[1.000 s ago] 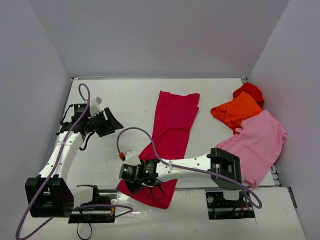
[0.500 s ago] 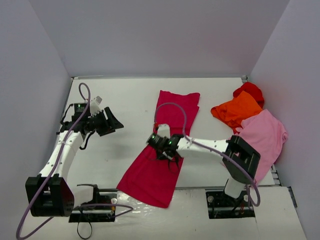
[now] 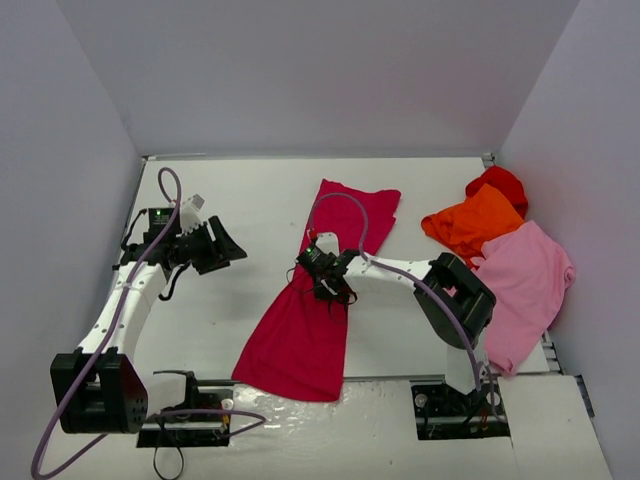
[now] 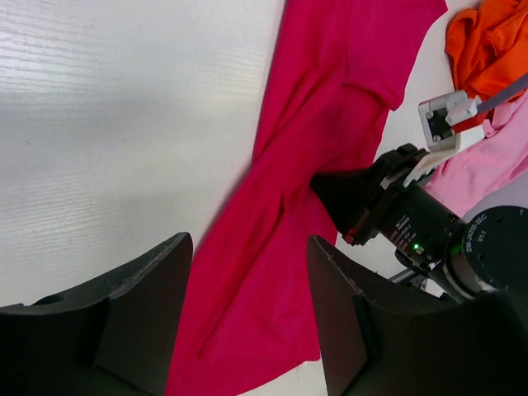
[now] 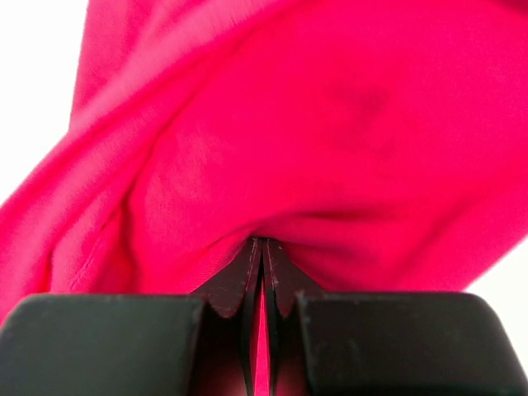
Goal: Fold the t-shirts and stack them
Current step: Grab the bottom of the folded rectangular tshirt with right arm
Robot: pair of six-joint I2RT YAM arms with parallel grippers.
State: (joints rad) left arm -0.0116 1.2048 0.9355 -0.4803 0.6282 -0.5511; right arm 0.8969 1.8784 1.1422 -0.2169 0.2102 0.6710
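Note:
The crimson-magenta t-shirt (image 3: 300,340) lies as a long narrow strip down the middle of the table. My right gripper (image 3: 322,273) sits on its middle, shut on a pinch of the cloth. In the right wrist view the jaws (image 5: 262,247) meet with crimson fabric (image 5: 330,124) bunched round the tips. My left gripper (image 3: 232,250) hangs open over bare table left of the shirt, nothing between its fingers (image 4: 140,322). At the right lie the orange t-shirt (image 3: 475,222), the red one (image 3: 500,182) behind it, and the light pink one (image 3: 525,285).
White walls close in the table on the left, back and right. The right arm's purple cable (image 3: 345,200) loops above the shirt's far half. The left wrist view shows the orange shirt (image 4: 487,49) and pink shirt (image 4: 487,161) beyond the right arm (image 4: 396,219).
My right gripper moved from the shirt's near hem up to its middle and shut on the cloth. The shirt's near end now lies flatter. The left arm has not moved.

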